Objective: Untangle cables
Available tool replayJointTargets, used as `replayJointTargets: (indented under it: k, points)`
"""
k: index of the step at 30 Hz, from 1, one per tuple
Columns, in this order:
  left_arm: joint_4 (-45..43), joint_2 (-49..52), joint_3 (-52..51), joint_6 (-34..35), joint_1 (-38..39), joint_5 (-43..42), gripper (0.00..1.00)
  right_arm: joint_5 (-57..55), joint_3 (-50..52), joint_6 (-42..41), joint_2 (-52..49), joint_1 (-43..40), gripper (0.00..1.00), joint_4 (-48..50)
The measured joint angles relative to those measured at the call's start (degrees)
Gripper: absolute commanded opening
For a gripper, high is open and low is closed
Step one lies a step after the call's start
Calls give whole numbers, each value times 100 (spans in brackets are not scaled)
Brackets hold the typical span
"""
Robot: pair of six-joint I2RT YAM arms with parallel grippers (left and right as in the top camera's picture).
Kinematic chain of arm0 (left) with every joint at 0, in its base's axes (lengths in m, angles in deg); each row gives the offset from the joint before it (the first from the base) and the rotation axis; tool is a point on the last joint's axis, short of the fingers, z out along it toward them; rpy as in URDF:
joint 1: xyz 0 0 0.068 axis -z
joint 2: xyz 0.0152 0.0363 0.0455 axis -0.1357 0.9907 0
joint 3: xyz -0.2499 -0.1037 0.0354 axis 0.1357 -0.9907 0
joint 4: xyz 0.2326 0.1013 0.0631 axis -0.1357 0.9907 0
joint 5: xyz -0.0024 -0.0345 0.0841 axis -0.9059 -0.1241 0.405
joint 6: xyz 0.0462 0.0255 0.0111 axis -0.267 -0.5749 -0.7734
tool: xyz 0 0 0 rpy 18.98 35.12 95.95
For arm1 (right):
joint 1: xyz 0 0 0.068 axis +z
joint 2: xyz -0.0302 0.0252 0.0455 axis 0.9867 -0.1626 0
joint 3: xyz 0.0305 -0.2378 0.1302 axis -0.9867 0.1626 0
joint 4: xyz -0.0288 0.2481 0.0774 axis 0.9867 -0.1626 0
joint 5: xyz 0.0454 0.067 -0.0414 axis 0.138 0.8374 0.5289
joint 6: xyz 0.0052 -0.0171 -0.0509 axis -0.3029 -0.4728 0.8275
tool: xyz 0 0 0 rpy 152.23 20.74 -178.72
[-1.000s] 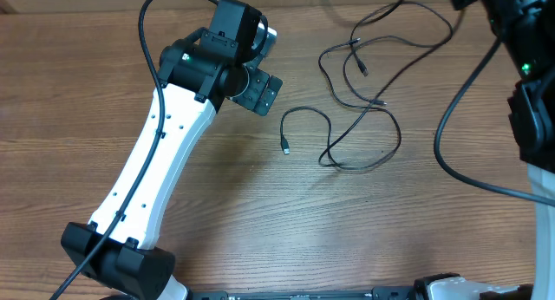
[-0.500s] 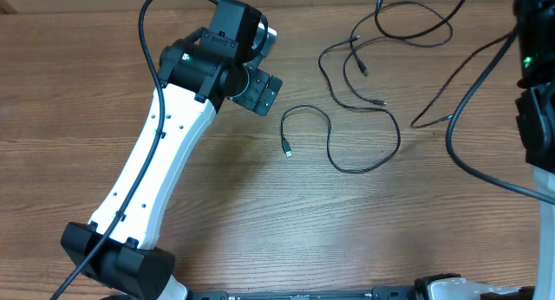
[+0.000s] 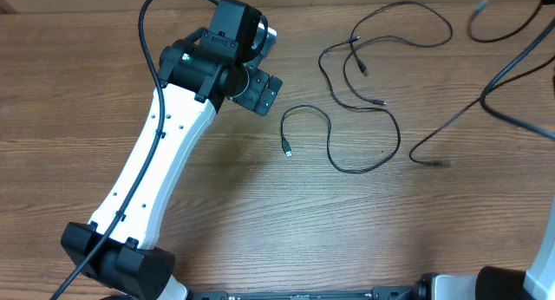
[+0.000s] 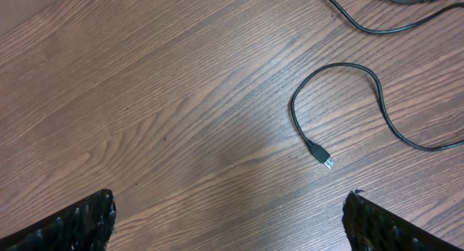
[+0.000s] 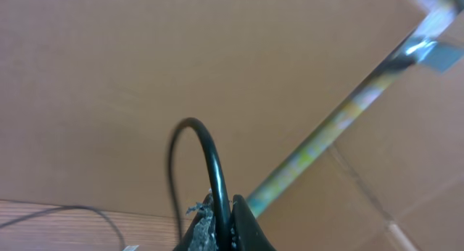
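While I watch remotely, left gripper (image 4: 230, 225) spread wide and empty above the wooden table (image 3: 260, 205), USB plug (image 4: 324, 158) of one cable lying ahead of it, right gripper (image 5: 226, 223) clamped on a thin black cable (image 5: 210, 153) held aloft, other cables (image 3: 364, 166) looped loosely mid-table.

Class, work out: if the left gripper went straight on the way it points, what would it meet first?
The left gripper would likely meet bare table; the cable plug lies off to the side. Depth is unclear.
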Motion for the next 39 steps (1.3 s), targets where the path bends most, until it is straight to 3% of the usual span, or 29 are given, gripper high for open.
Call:
replayJointTargets:
  k: [14,39]
  points:
    - [0,0,0,0,0,0,100,1021,0,-603,-603,-660,4,-444]
    - [0,0,0,0,0,0,100,1561,0,-824,-2957,-2551,4,-704]
